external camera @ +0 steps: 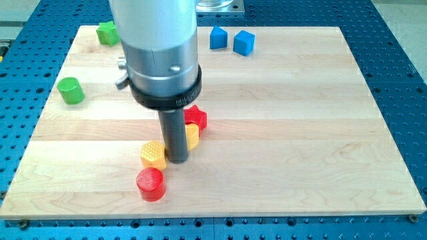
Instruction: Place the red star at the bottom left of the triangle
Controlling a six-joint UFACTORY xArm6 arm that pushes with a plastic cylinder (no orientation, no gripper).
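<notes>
Between yellow blocks (pixel 154 154) — tool (pixel 177 159); red star (pixel 196 118) behind.

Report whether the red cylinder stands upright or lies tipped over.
Upright: the red cylinder shows its round top face upward, flat on the board, apart from my tip.

Lab bench; blue perforated table (pixel 400 80); wooden board (pixel 300 133)

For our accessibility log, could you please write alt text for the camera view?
My tip sits between a yellow block and another yellow block, with the red star just behind. A red cylinder lies nearer the wooden board's bottom edge.
</notes>
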